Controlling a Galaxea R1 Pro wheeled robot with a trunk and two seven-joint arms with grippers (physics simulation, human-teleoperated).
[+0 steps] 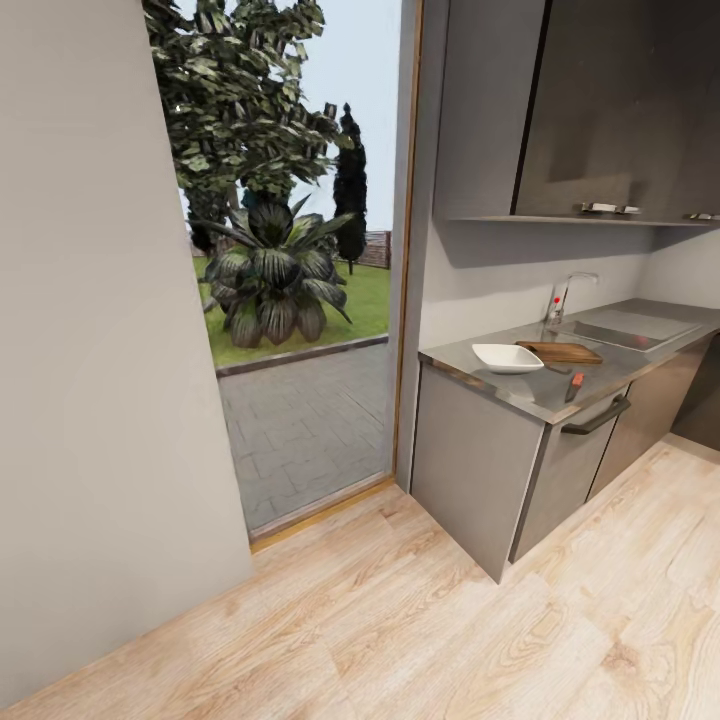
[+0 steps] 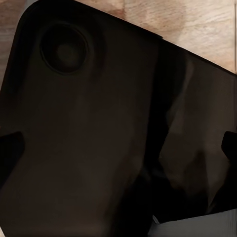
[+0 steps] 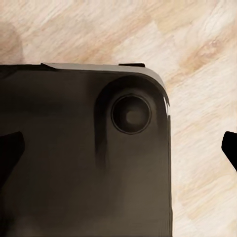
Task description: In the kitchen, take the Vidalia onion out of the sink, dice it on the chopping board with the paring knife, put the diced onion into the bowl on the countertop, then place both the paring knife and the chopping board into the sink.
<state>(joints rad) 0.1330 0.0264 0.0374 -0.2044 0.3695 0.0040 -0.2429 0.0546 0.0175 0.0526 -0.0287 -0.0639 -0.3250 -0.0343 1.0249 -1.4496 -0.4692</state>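
The robot's across the room from the countertop (image 1: 540, 390). The bowl (image 1: 507, 357) sits near its end edge, touching the chopping board (image 1: 562, 351); the paring knife (image 1: 574, 385) lies by the front edge, the sink (image 1: 628, 328) beyond. Fingers are spread on both grippers, left (image 2: 118, 148) and right (image 3: 118, 150).

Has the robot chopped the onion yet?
Not yet. Nothing looks done: the chopping board lies bare on the countertop, the bowl beside it looks empty, and the paring knife lies near the front edge. The robot stands some way off. Everything is left, starting with reaching the sink.
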